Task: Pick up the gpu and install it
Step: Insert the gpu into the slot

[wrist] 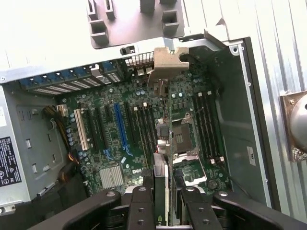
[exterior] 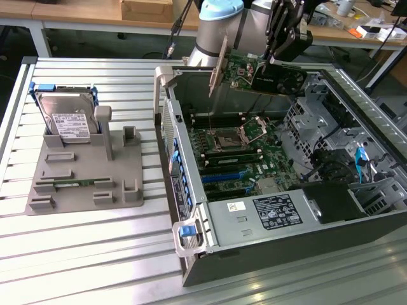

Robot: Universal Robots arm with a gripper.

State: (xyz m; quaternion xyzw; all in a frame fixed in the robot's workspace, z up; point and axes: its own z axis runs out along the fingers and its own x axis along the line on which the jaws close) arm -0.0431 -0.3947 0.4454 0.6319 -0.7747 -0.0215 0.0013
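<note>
End effector (exterior: 275, 58) clamps the gpu (exterior: 270, 77) above the motherboard (exterior: 235, 149).

We are making out one mark, white lettering on the motherboard (wrist: 135, 170), seemingly Dell. We are finding print on the hard drive's white label (exterior: 70, 124) and the power supply's black label (exterior: 277, 213) too small to read.

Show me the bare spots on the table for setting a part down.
Bare slats: the table on the camera's side of the grey fixture, and the strip behind it. Crowded: the narrow gap beside the computer case, and inside it under the gpu.
</note>
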